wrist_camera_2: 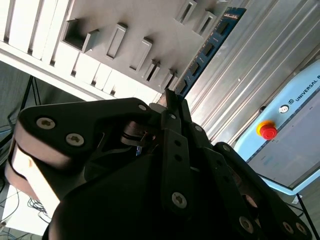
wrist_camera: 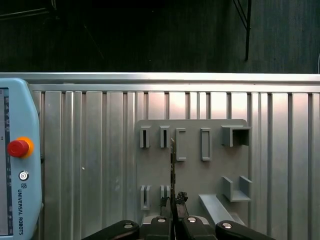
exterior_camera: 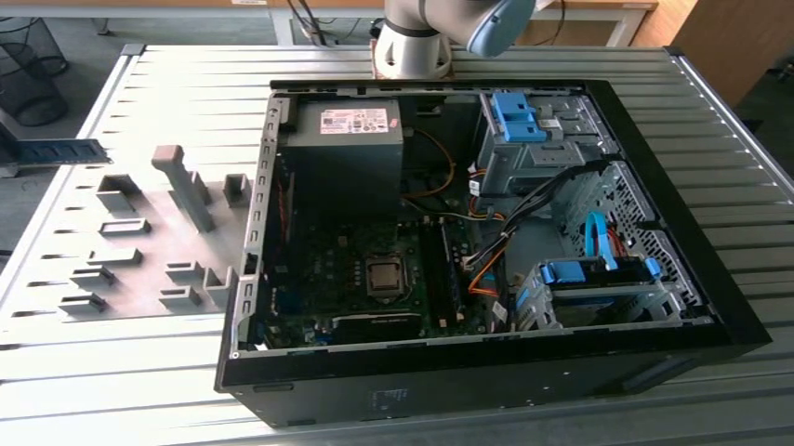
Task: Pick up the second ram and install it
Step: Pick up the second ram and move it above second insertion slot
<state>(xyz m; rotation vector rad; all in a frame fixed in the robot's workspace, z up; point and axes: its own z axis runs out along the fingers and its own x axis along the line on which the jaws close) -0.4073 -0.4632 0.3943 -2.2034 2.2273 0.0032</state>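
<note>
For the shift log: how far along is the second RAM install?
Done: the thin blue-green circuit-board stick is picked up, with the tool shut on its end in both wrist views. In hand: the tool holds it near the grey plastic holder plate, at the exterior view's left. Left: the stick is not yet in the open black computer case, so it is not installed.

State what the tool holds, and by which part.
The tool holds the second ram by one short end; the rest juts out free.
</note>
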